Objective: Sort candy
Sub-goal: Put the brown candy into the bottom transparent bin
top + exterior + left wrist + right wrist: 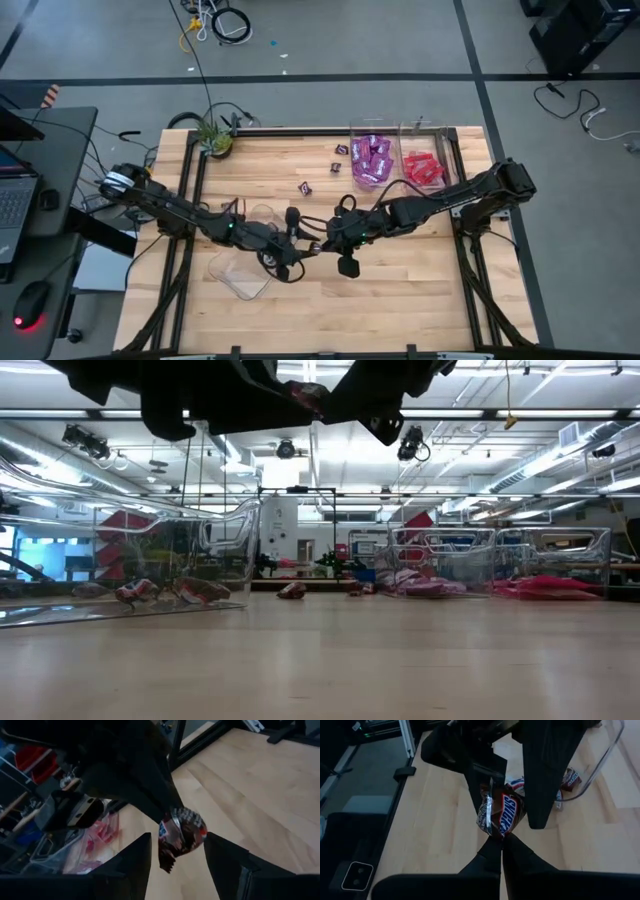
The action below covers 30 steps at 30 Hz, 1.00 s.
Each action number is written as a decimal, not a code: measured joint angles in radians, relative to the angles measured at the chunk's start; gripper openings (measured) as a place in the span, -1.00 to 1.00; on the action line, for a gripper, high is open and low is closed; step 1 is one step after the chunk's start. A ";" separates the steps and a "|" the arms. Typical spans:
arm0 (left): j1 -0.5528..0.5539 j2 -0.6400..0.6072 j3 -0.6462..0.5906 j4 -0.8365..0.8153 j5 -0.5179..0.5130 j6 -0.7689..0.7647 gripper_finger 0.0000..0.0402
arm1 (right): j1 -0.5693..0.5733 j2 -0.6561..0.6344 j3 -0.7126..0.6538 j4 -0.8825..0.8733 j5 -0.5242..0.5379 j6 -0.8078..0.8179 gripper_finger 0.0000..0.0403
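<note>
1. your two arms meet over the middle of the wooden table (400,290), gripper to gripper, with a small brown wrapped candy (502,812) held up in the air between them.
2. your right gripper (501,842) has its fingers pressed tight together on one end of that candy's wrapper; the right wrist view shows the pinch plainly.
3. your left gripper (175,851) has its fingers partly open, one on each side of the same candy (179,836), and neither pad is pressing on the wrapper in the left wrist view.
4. in the high view the meeting point sits just right of the left gripper (300,247) and just left of the right gripper (322,243), well above the board.
5. a clear tray (240,272) lies on the table under your left arm, holding a few small brown pieces (137,591).
6. at the far edge, one clear tray holds the purple packets (371,160) and the one beside it holds the red packets (423,170).
7. three loose brown pieces lie on the bare wood: two (341,149) near the purple tray, another (306,187) closer to the middle.
8. a small potted plant (215,137) stands at the far left corner of the table.
</note>
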 joint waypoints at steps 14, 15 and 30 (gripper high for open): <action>-0.017 -0.001 0.003 -0.014 -0.007 0.013 -0.63 | 0.001 0.001 0.000 -0.002 0.000 0.008 -0.88; -0.017 -0.001 0.003 -0.015 -0.007 0.013 -0.65 | 0.001 0.001 0.000 -0.002 0.001 0.000 -0.86; -0.066 -0.108 0.199 -0.583 -0.093 -0.165 -0.72 | 0.000 -0.187 0.000 -0.196 0.192 -0.074 -0.20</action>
